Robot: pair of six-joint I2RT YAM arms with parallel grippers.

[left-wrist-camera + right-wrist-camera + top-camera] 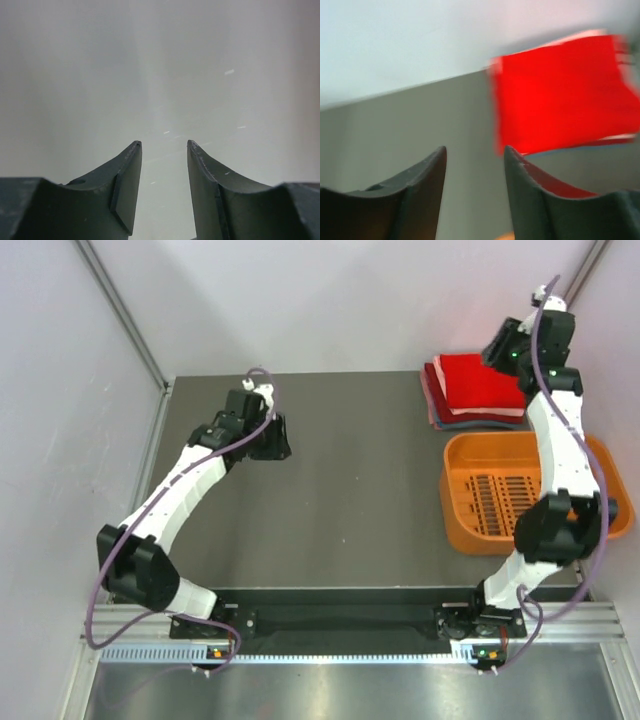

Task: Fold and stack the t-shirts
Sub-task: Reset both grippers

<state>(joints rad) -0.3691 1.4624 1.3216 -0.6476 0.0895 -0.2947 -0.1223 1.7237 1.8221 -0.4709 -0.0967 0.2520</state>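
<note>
A stack of folded t-shirts (478, 390) lies at the back right of the table, a bright red one on top with salmon-pink, dark red and grey-blue edges showing beneath. The red top shirt also shows, blurred, in the right wrist view (560, 95). My right gripper (500, 343) hovers raised over the stack's right end, open and empty (475, 148). My left gripper (270, 437) is raised over the bare table at the back left, open and empty (164, 143).
An orange plastic basket (470, 515) stands at the right, just in front of the stack, partly under my right arm. The dark table (350, 510) is walled by pale panels at the left, back and right.
</note>
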